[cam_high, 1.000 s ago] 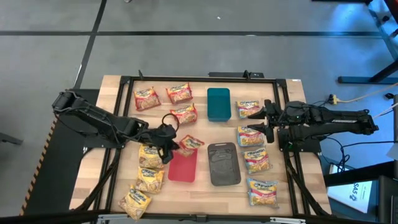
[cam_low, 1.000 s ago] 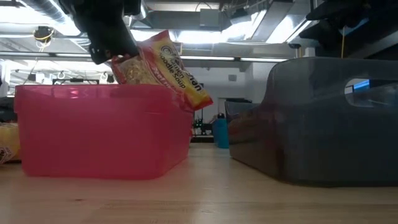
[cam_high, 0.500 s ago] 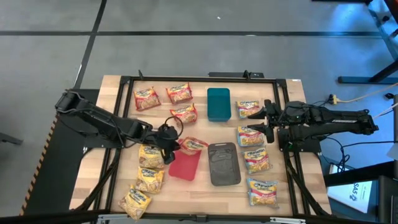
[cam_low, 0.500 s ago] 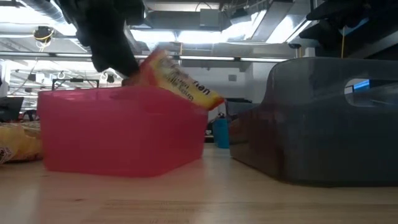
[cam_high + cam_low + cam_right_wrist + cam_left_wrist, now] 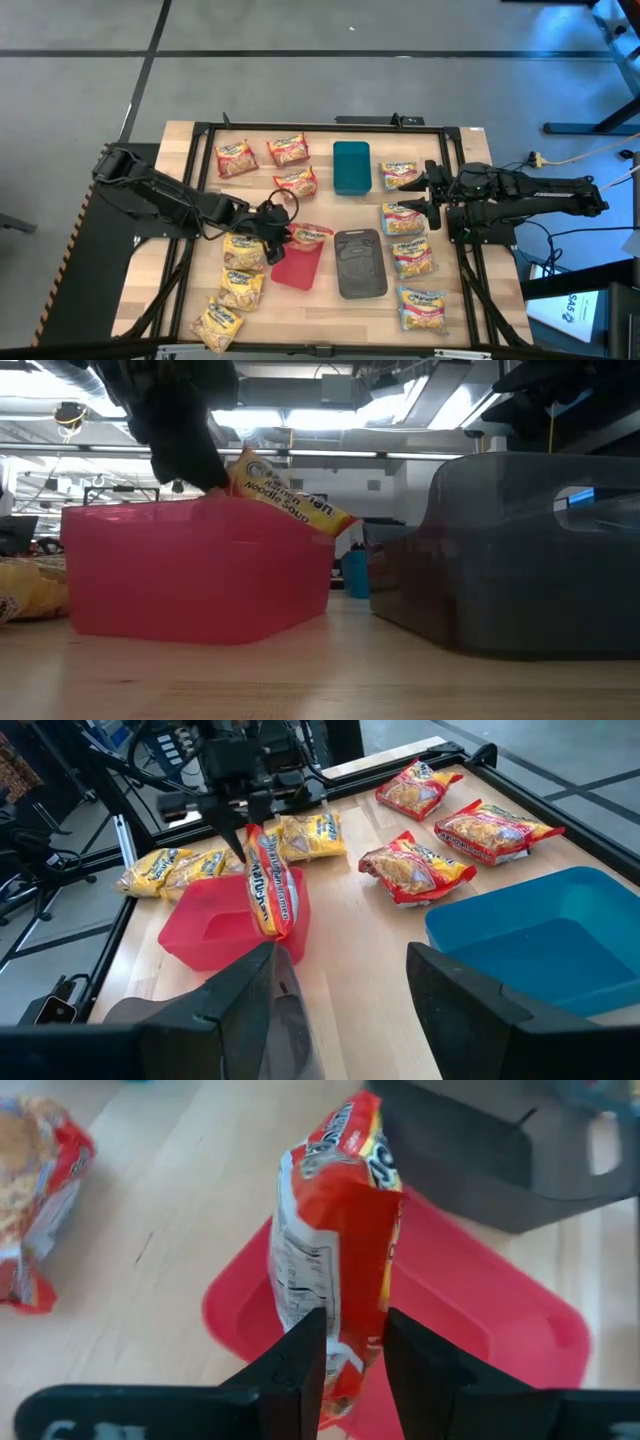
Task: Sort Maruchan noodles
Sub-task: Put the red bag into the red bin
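**Four cameras, one shared red tray**

The high view looks straight down on the whole wooden counter [image 5: 150, 290]. The low view sits at counter height, close against the shallow red plastic tray [image 5: 190, 575]. Each wrist view looks forward past its own fingers; all four views share that tray.
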You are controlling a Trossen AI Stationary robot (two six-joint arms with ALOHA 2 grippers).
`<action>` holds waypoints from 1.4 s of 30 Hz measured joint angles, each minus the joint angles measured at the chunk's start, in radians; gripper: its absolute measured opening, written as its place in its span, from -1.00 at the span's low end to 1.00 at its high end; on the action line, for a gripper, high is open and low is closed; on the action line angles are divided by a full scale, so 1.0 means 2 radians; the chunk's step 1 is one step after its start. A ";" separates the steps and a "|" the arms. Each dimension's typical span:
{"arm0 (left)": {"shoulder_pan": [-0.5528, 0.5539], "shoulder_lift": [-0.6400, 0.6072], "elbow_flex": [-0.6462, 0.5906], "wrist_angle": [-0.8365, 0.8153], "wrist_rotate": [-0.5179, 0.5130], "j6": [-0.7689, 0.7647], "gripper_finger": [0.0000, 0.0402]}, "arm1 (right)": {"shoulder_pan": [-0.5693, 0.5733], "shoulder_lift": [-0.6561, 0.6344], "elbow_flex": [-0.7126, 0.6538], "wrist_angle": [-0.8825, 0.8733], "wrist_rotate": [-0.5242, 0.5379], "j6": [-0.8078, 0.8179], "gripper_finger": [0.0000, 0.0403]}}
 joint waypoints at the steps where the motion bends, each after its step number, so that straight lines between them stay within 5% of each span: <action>1: 0.000 0.002 0.000 -0.004 0.000 -0.003 -0.53 | 0.000 0.000 0.000 0.000 0.000 0.000 0.12; 12: 0.001 0.012 0.000 -0.004 -0.029 -0.015 -0.53 | 0.000 0.000 0.000 0.000 0.000 0.000 0.12; 32: 0.027 -0.005 0.000 -0.058 0.006 -0.041 -0.53 | 0.000 0.000 0.000 -0.003 0.000 0.000 0.12; 42: 0.058 -0.047 0.000 -0.161 -0.058 -0.041 -0.53 | 0.000 0.000 0.000 -0.009 0.000 0.000 0.12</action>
